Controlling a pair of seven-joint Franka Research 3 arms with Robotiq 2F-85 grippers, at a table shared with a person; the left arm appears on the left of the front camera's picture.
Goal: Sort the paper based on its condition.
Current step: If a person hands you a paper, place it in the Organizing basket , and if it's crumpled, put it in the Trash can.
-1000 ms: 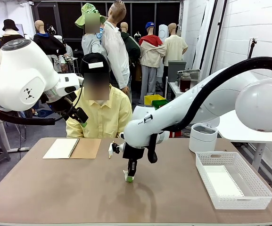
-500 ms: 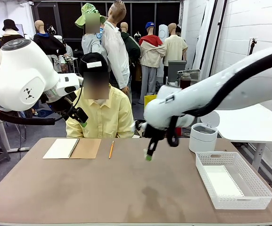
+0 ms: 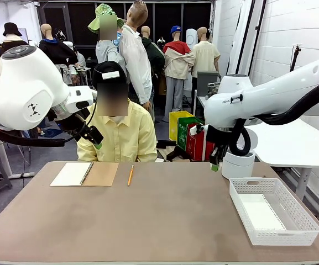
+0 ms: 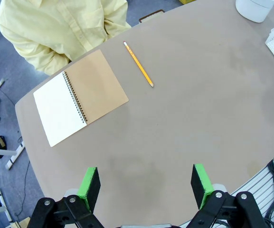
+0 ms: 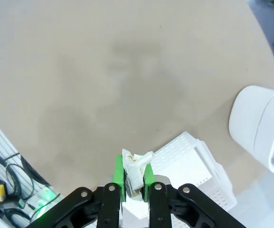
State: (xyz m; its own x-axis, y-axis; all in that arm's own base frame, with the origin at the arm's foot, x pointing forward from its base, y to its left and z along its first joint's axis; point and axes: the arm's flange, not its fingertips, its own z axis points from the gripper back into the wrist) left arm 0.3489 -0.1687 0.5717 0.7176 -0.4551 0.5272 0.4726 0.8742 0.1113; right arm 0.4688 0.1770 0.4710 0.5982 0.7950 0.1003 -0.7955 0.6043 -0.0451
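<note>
The right end effector (image 5: 132, 178) pinches crumpled paper (image 5: 134, 166) near the white bin (image 3: 238, 159); next, release over it.

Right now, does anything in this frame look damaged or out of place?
Yes: the right gripper is shut on a crumpled scrap of white paper, wadded rather than flat. A smooth sheet lies flat in the white plastic basket.

- A white-painted block wall (image 3: 292, 33) runs along the right side.
- A dark framed partition (image 3: 76, 22) closes the back.
- A white side table (image 3: 292, 146) stands by the wall.
- The brown desk (image 3: 148, 221) fills the foreground.
- The floor (image 4: 4, 118) is grey-blue.
</note>
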